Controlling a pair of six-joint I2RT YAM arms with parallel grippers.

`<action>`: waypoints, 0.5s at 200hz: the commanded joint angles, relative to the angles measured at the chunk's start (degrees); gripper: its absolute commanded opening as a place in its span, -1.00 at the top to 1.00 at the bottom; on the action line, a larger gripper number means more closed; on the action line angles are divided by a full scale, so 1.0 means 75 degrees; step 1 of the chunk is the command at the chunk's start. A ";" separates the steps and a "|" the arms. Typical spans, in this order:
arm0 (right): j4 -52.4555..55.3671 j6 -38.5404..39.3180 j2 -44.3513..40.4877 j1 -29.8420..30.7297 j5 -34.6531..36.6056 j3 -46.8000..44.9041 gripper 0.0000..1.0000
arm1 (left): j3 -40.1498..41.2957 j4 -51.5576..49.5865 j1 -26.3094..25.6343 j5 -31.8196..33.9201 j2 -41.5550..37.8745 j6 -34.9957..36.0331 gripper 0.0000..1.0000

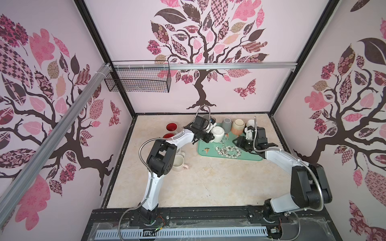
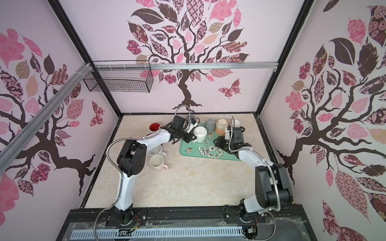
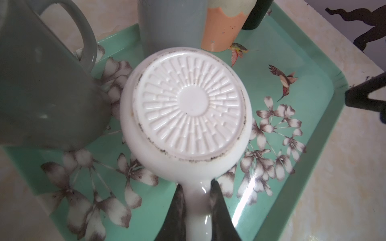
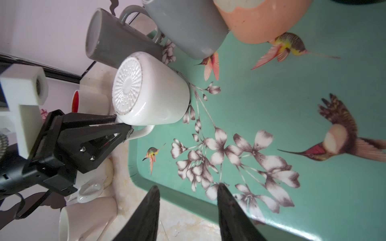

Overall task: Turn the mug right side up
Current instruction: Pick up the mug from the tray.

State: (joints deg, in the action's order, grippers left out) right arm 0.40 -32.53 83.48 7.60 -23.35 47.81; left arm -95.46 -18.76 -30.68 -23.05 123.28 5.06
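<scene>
Partly behind left gripper [image 3: 197,184]: mug handle [image 3: 197,210]

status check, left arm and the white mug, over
Left gripper shut on white mug handle. Right gripper open, empty. Mug upside down on tray. Grey mug close beside.

L gripper [image 3: 196,185] clamped, arm stretched fwd; R gripper [image 4: 189,185] jaws apart, hovering low.

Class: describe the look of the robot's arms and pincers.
Both the left arm and right arm have white shell links joined by chunky black joints, with a ribbed silver hose looping alongside. The left pincer and right pincer are black with tapered, pointed fingers.
</scene>
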 commanded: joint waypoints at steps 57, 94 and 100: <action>-0.5794 -0.3434 -0.0412 0.0065 -0.2678 -0.1971 0.00 | 0.2370 0.4414 0.0638 -0.1576 -0.2329 -0.3388 1.00; -0.7066 -0.4141 -0.0388 0.0256 -0.2574 -0.2439 -0.02 | 0.3344 0.6770 0.0994 -0.1965 -0.2680 -0.5740 1.00; -0.7308 -0.4270 -0.0376 0.0306 -0.2537 -0.2486 -0.03 | 0.3472 0.7283 0.1013 -0.2020 -0.2680 -0.6230 1.00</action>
State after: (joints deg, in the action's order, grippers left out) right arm -41.43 -58.04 80.20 8.69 -41.08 29.85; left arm -73.19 13.47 -23.73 -33.98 105.73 -25.39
